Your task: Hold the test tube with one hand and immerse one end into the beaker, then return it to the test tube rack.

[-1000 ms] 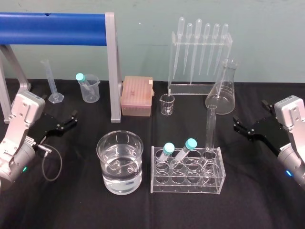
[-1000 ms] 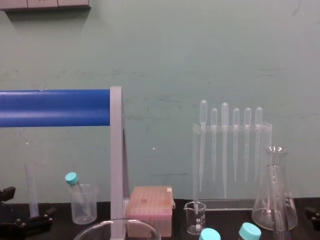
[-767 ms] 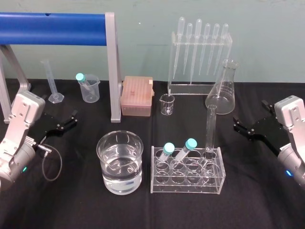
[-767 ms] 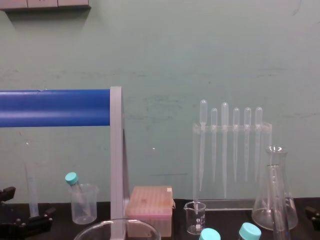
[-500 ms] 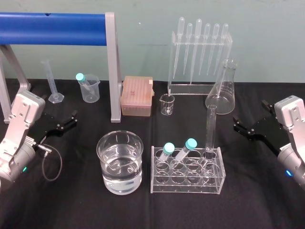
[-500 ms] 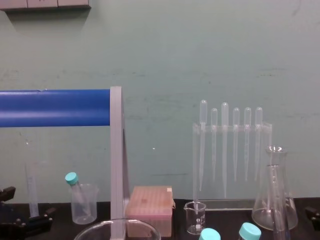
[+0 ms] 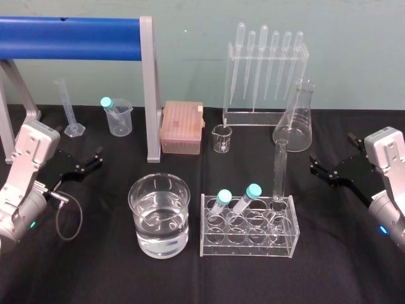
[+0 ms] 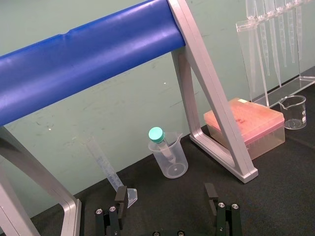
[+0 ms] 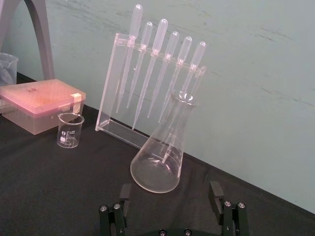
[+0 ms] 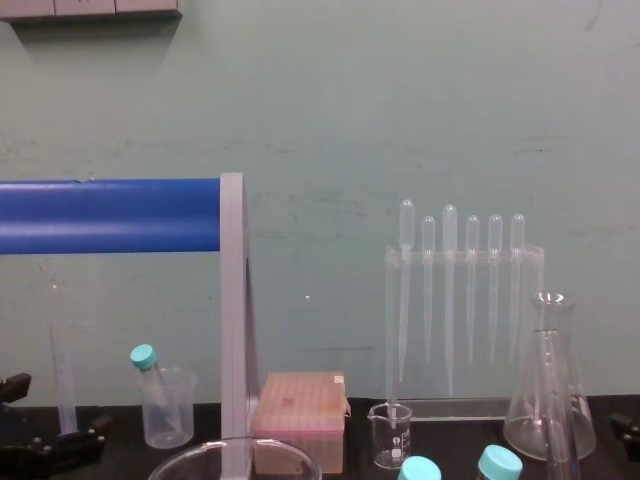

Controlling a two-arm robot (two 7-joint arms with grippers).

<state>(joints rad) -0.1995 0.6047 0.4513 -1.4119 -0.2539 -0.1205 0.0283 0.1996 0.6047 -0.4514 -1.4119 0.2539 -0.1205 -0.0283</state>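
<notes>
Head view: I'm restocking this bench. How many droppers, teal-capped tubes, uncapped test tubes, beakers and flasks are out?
Droppers: 6
Teal-capped tubes: 3
Uncapped test tube: 1
Beakers: 3
Flask: 1
Total: 14

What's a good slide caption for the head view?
Left gripper and right gripper open at the sides; test tube standing in rack beside the beaker.
</notes>
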